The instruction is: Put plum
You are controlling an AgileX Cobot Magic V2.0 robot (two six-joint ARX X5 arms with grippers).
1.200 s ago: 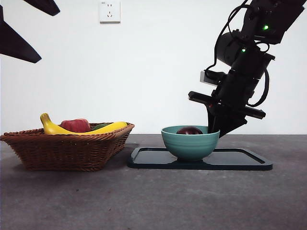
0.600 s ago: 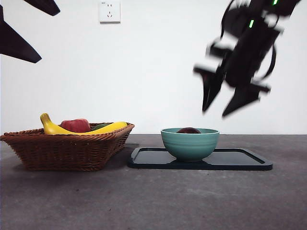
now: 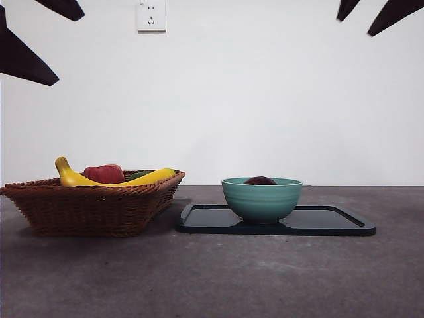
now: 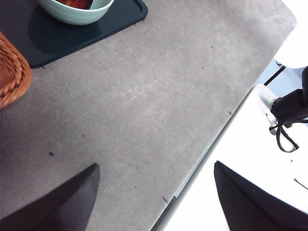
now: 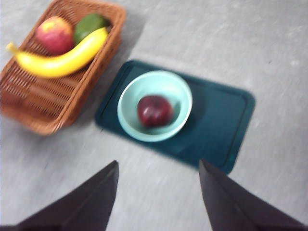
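The plum (image 5: 155,110), dark maroon and round, lies inside the teal bowl (image 5: 129,120), which stands on the dark tray (image 5: 219,127). From the front only the plum's top (image 3: 260,180) shows above the bowl's rim (image 3: 262,199). My right gripper (image 5: 159,192) hangs open high above the bowl, touching nothing; in the front view its black tips (image 3: 356,25) show at the top right corner. My left gripper (image 4: 156,202) is open over bare table near the table's edge, far from the bowl (image 4: 77,10), and its tips (image 3: 69,50) show at the top left.
A wicker basket (image 3: 93,209) stands left of the tray (image 3: 331,222), holding a yellow banana (image 5: 62,60), a red fruit (image 5: 55,33) and a green fruit (image 5: 89,23). The basket's corner (image 4: 12,72) shows in the left wrist view. A wall socket (image 3: 151,14) is behind.
The right gripper has risen from beside the bowl up to the top right corner, open. The plum stays in the bowl. The left arm has not moved.
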